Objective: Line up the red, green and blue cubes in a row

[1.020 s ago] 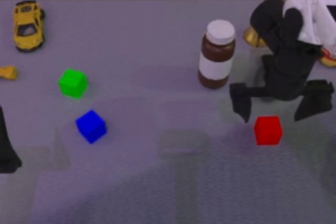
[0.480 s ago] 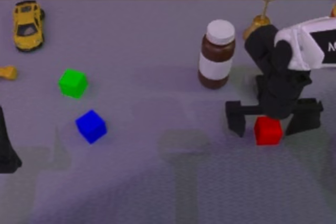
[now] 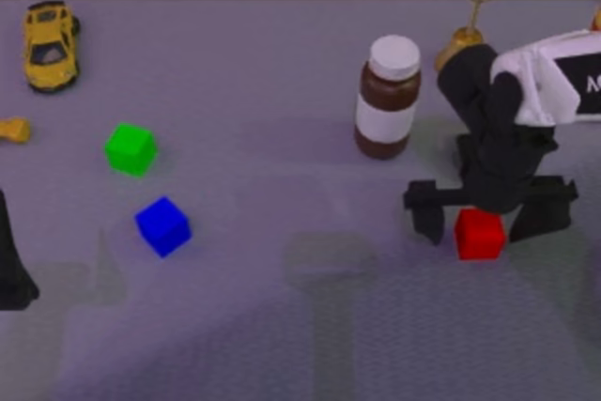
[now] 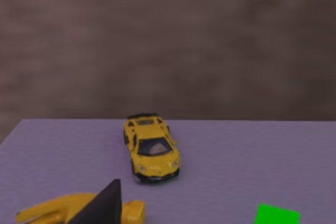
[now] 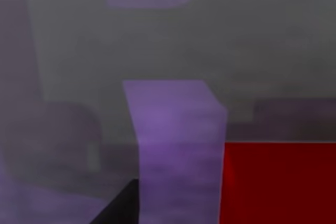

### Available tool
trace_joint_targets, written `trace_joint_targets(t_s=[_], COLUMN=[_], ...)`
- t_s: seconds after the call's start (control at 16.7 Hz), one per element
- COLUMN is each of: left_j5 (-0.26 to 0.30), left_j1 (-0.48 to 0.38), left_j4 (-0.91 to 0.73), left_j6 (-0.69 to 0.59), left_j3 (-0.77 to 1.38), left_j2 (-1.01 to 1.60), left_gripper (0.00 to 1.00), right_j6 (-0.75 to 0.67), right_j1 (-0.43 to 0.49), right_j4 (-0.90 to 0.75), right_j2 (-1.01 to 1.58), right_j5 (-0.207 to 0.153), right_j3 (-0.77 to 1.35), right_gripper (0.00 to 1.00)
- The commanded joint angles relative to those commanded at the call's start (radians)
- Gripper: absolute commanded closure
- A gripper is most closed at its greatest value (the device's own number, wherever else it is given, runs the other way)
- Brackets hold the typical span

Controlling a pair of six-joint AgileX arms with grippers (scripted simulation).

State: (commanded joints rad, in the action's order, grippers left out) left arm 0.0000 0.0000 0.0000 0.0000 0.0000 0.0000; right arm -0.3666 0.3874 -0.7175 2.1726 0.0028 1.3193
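The red cube lies on the right of the table, and in the right wrist view its face fills one lower corner. My right gripper is down over it and open, one finger on each side with gaps, and one dark fingertip shows. At the left lies the green cube, with the blue cube just in front of it. My left gripper is parked at the left edge, open and holding nothing.
A brown bottle with a white lid stands close behind and left of the right gripper. A gold trident figure stands behind the right arm. A yellow toy car and a small yellow object sit at the back left.
My right gripper has swung forward and come down from behind the red cube until its open fingers straddle it. The cubes and the left arm have not moved.
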Motion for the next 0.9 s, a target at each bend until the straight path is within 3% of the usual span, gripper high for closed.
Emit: trace_joint_targets(t_s=[0.36, 0.9], left_j5=[0.0, 0.0], left_j1=[0.0, 0.0], left_j4=[0.0, 0.0], left_j6=[0.0, 0.0], left_j3=[0.0, 0.0], left_j2=[0.0, 0.0], left_gripper=[0.0, 0.0], right_j6=[0.0, 0.006], right_j1=[0.0, -0.003], right_j4=[0.0, -0.018], right_j2=[0.0, -0.037], right_j5=[0.0, 0.011], right_j3=[0.0, 0.012], right_gripper=[0.98, 1.0])
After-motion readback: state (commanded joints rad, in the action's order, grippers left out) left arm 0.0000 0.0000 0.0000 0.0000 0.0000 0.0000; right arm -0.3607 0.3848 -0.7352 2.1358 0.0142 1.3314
